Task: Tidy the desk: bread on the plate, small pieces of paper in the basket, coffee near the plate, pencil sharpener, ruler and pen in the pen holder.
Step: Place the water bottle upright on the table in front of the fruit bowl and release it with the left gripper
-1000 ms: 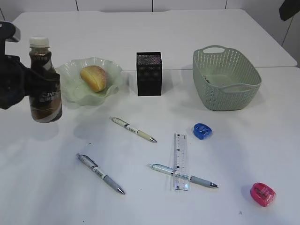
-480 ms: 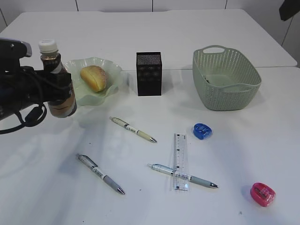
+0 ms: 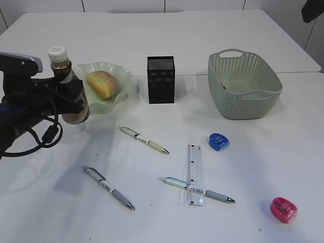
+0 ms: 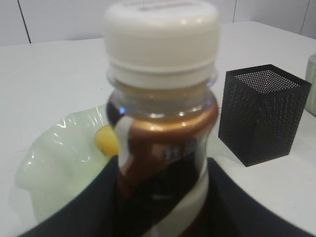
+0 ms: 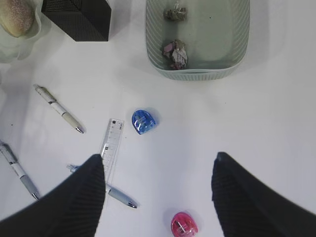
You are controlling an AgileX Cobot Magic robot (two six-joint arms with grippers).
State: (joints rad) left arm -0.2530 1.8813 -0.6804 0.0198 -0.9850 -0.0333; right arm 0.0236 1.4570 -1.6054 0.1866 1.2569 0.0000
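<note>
On the smooth white desk (image 3: 243,152), the left gripper (image 3: 68,98) holds the coffee bottle (image 3: 71,91) between its fingers, long axis slightly tilted from upright, just beside the left rim of the wavy translucent green plate (image 3: 119,81), which already carries the crusty oval bread (image 3: 101,84). The bottle, clear plastic with a brown label and white ribbed cap (image 4: 162,37), needs only lowering beside that rim. The right gripper (image 5: 158,192) hangs wide and empty above the ruler (image 5: 112,148) and pencil sharpeners.

bread (image 3: 102,84) in plate (image 3: 121,76), pen holder (image 3: 161,79) right of it, basket (image 3: 244,91) farther right.
</note>
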